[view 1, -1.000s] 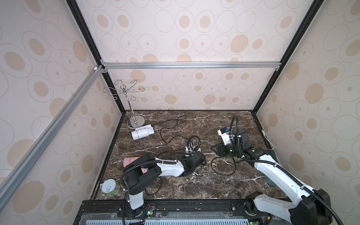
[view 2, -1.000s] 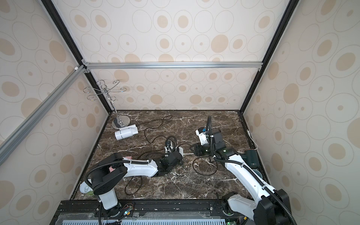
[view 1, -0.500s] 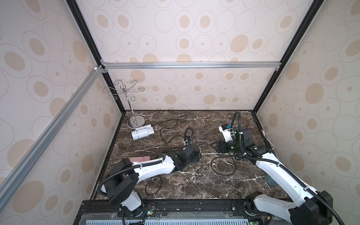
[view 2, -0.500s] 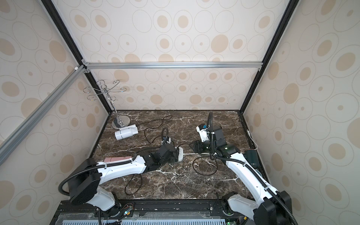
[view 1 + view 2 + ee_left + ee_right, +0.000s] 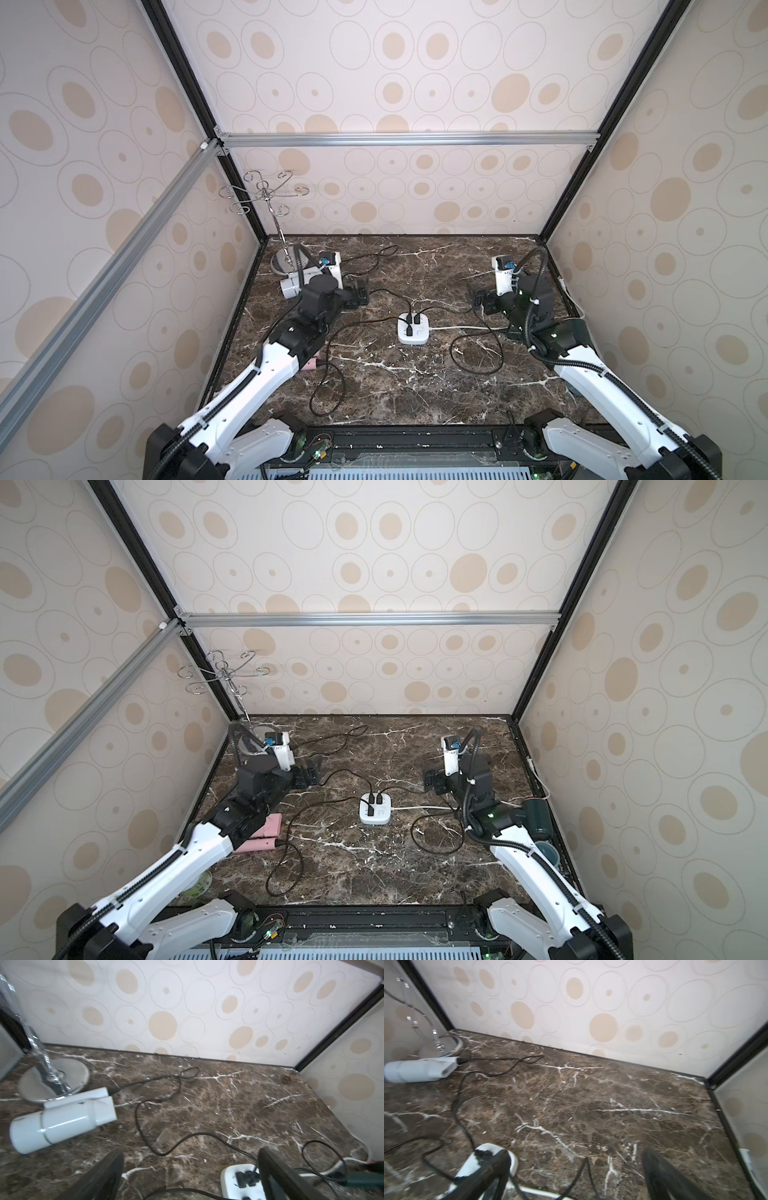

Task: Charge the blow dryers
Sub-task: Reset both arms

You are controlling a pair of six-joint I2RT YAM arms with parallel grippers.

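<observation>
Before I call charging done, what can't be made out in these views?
- pink blow dryer: largely under the left arm, both top views.
- dark green blow dryer: partly behind the right arm; blurred sliver at the left wrist view's edge.
- socket block: three plugs in it, seating depth too small to judge; wrist views crop it behind blurred fingers.

The light was bright and soft in both top views, and the pale walls looked almost white. Shadows on the dark table [image 5: 374, 399] were faint. In the left wrist view, shiny white streaks sat on the white blow dryer [image 5: 62, 1120], and the metal stand [image 5: 44, 1064] looked smeared. The fingers [image 5: 101, 1176] of the left gripper [image 5: 191, 1154] were fuzzy. The right wrist view was blurry too, most of all at the socket block [image 5: 511, 1162].
</observation>
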